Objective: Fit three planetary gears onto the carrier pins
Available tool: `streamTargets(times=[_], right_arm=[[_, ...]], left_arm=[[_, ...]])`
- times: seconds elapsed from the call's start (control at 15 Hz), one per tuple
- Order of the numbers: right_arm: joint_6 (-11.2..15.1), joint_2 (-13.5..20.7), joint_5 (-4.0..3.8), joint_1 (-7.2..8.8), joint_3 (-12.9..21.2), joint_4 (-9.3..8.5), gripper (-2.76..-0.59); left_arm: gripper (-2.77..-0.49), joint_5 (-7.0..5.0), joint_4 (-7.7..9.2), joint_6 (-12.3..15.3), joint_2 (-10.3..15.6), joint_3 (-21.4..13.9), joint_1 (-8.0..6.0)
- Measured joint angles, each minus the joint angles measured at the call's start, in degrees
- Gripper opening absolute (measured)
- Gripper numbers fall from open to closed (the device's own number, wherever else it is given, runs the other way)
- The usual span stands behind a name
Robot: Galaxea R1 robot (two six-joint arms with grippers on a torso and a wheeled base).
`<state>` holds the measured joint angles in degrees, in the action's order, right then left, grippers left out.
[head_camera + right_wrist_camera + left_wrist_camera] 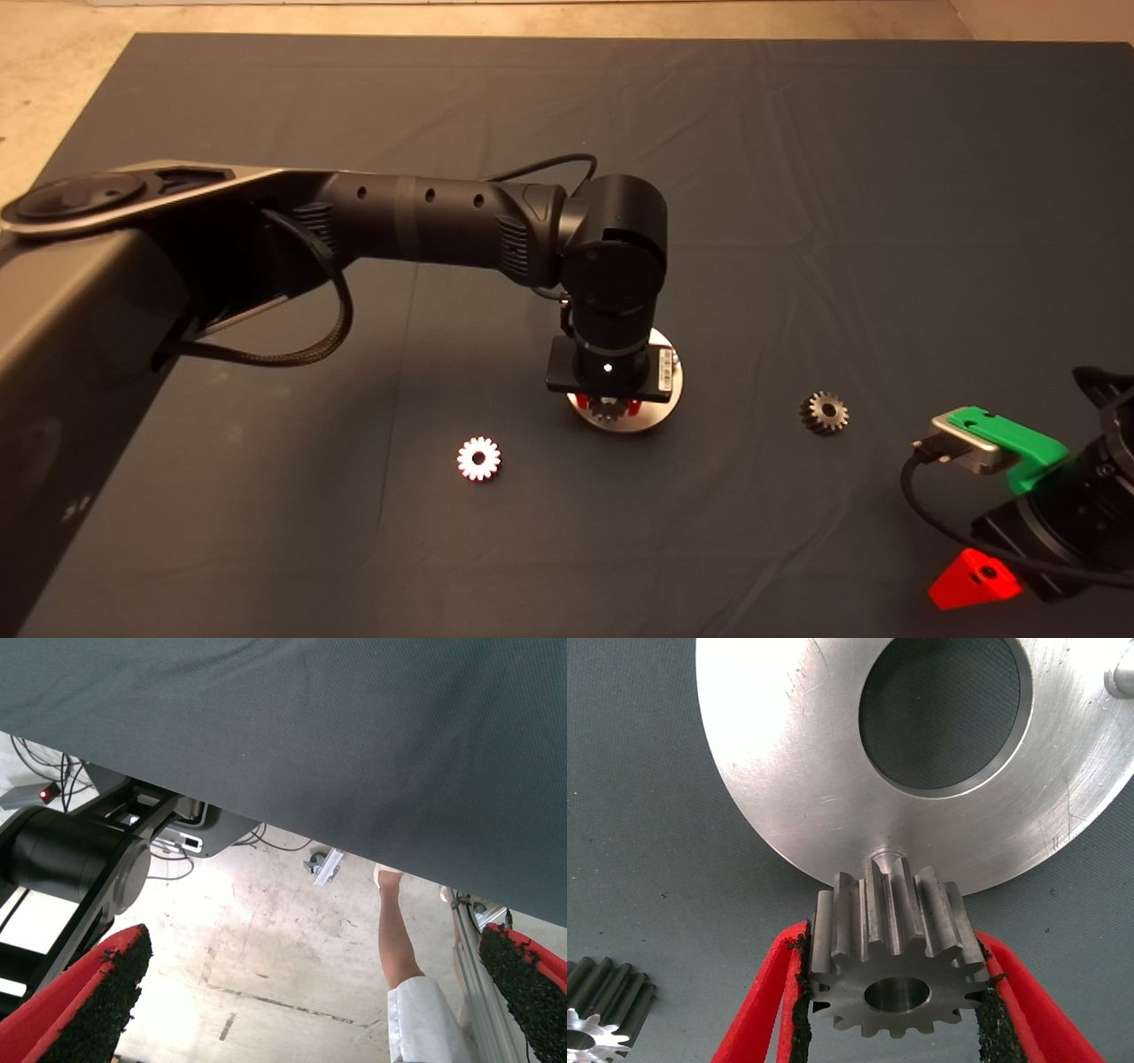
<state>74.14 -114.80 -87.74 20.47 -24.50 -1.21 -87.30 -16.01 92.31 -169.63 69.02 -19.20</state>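
The carrier disc (pixel 797 780) anchors everything. At its rim, the left claw (pixel 897 992) clamps one steel gear (pixel 890 961) by its toothed flanks beside a pin (pixel 884 856); rigid, dense, likely slippery. The right claw (pixel 301 992) idles wide open off the disc's right.

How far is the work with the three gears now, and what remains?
No gear sits on a pin yet. The left gripper holds one gear over the round plate, by a pin at its edge. Two more gears lie on the mat: a bright one and a darker one. The right gripper waits open at the lower right edge of the mat.
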Motion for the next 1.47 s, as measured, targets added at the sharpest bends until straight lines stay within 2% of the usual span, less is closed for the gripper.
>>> streamTargets(times=[0.27, 0.47, 0.93, 1.2, 1.47], right_arm=[[0.0, 0.0, 0.00, 0.00, 0.0, 0.00, -0.61], [0.0, 0.0, 0.00, 0.00, 0.0, 0.00, -0.61], [0.0, 0.0, 0.00, 0.00, 0.0, 0.00, -0.61], [0.0, 0.0, 0.00, 0.00, 0.0, 0.00, -0.61], [0.0, 0.0, -0.02, -0.02, 0.0, 0.00, -0.61]], left_arm=[[-2.27, 0.00, 0.00, 0.0, 0.0, 0.0, 0.02], [-2.27, 0.09, 0.00, 0.0, 0.0, 0.0, 0.79], [-2.27, 0.26, 0.16, -0.1, 0.0, 0.5, 0.84], [-2.27, 0.72, 1.43, -3.0, -0.1, 2.1, 0.63], [-2.27, 0.63, 0.74, -4.1, 0.0, 3.9, 0.95]])
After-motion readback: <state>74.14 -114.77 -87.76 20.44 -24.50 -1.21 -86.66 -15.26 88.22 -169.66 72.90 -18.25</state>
